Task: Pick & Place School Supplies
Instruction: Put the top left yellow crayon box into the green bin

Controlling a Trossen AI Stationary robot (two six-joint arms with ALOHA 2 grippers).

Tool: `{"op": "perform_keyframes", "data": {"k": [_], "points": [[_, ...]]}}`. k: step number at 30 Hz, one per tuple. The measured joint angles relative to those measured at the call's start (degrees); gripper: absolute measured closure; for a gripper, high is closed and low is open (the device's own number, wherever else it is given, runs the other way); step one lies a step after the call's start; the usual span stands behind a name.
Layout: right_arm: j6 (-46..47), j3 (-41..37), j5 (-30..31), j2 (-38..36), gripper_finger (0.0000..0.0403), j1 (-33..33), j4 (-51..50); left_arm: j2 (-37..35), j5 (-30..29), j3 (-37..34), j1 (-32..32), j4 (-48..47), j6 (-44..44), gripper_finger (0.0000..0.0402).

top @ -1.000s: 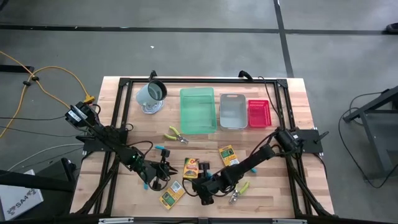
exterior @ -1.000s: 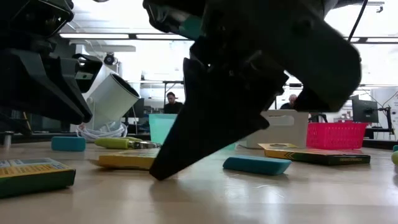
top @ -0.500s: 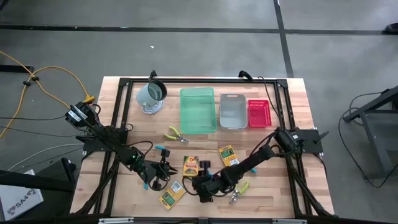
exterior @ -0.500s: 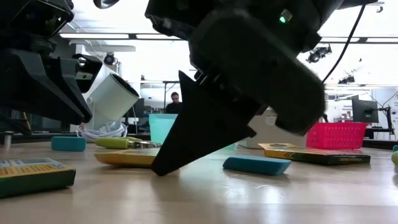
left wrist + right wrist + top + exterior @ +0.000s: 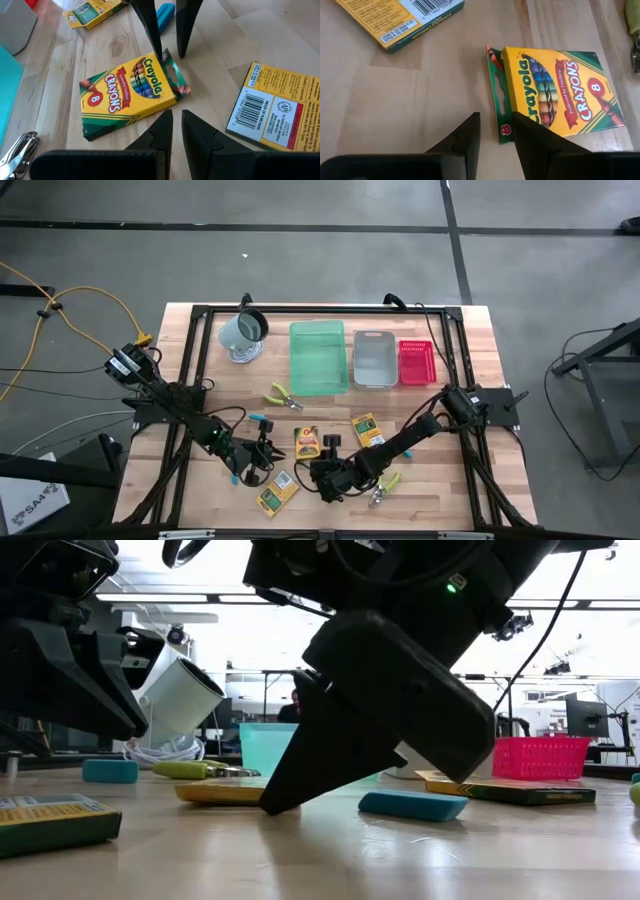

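A yellow Crayola crayon box (image 5: 307,444) lies flat on the table, face up (image 5: 131,93). My right gripper (image 5: 495,131) stands open at its green hang-tab end, slanting down, with its fingertips on either side of the tab's corner (image 5: 169,56). My left gripper (image 5: 176,116) waits to the box's left, its fingers a narrow gap apart with nothing between them. A second box (image 5: 277,492) lies barcode side up near the front edge, and a third (image 5: 367,430) lies to the right. Two yellow-green pliers (image 5: 283,395) (image 5: 383,488) and blue pieces (image 5: 263,420) (image 5: 412,804) lie loose. My right gripper comes slanting down from the near side at the crayon box's green hang tab (image 5: 501,111). One fingertip (image 5: 159,50) stands right at the tab's corner. Whether it touches the tab I cannot tell. The box lies flat on the table.
A grey-green mug (image 5: 243,330) lies on its side at the far left. A green tray (image 5: 318,358), a grey tray (image 5: 375,358) and a red basket (image 5: 416,362) stand in a row along the far side. The dark frame rails (image 5: 330,310) border the table.
My right gripper has turned at the wrist while moving a little sideways, and its fingertip has swung a little along the table. The crayon box has shifted slightly on the table beside that fingertip. My left arm has kept still.
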Motion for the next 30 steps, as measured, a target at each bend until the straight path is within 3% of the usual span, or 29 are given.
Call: {"op": "perform_keyframes", "data": {"k": [19,30], "points": [[-1.75,-0.09,3.10,0.04,0.0300,-1.02,-1.50,0.00,0.00,0.00,0.00,0.02,0.02,0.0366],[-2.23,-0.13,4.15,0.09,0.0396,-1.84,-3.29,0.00,0.00,-0.02,0.00,0.01,-0.04,0.0366]]}}
